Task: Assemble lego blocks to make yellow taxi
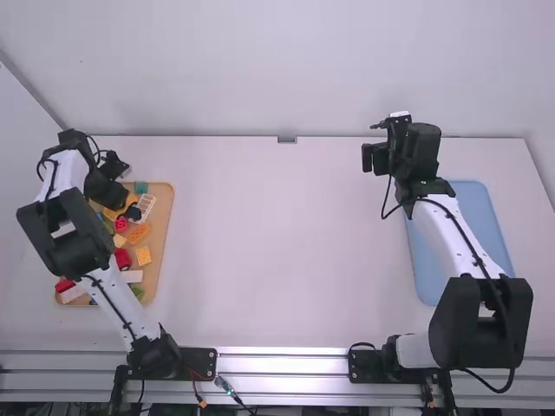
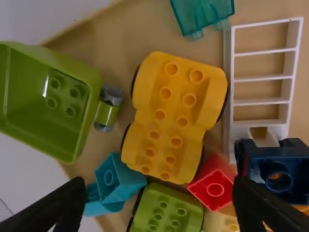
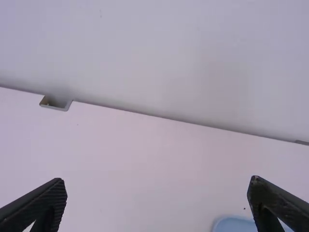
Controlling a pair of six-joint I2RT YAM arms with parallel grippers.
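My left gripper [image 1: 121, 179] hangs over the far part of the wooden tray of blocks. In the left wrist view the left gripper [image 2: 154, 205] is open, with a yellow car base [image 2: 166, 118] lying studs-up beyond its fingers. A red block [image 2: 212, 182] touches the car base's near side, and a green car base [image 2: 169, 210] lies close by. A dark blue block [image 2: 277, 169] sits beside the right-hand finger. My right gripper [image 1: 375, 159] is raised at the table's far right. In the right wrist view the right gripper [image 3: 157, 203] stands open, holding nothing.
The wooden tray [image 1: 163, 251] also carries orange, red and white pieces. A green bin block [image 2: 48, 101], a white ladder-like frame [image 2: 263, 77] and a teal clear block [image 2: 203, 15] surround the car base. A blue tray [image 1: 423, 260] lies beneath the right arm.
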